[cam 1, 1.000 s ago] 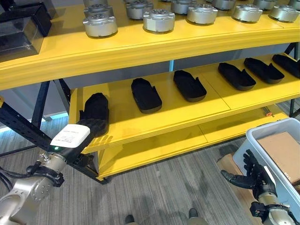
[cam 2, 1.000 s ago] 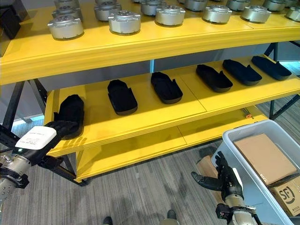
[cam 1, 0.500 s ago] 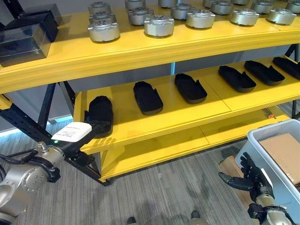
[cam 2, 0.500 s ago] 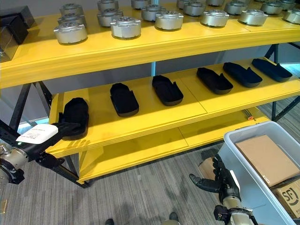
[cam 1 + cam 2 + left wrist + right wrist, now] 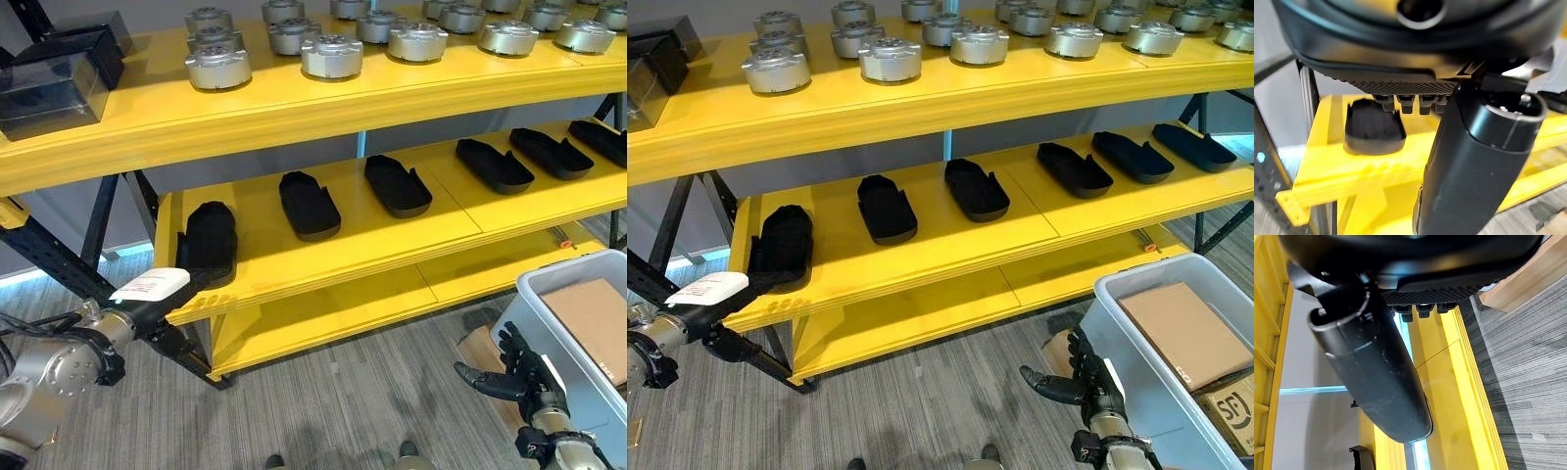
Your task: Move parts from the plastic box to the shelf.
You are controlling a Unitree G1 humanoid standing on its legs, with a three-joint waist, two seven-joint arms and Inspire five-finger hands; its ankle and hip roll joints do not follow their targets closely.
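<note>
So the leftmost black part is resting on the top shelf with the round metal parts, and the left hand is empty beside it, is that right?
Not quite: the leftmost black part rests on the middle shelf, below the round metal parts, as the left eye view shows. The left hand is indeed empty beside it.

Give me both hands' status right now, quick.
Left hand: open, holding nothing, fingers straight at the shelf edge, just short of the leftmost black part.
Right hand: open, empty, fingers spread beside the plastic box.
</note>
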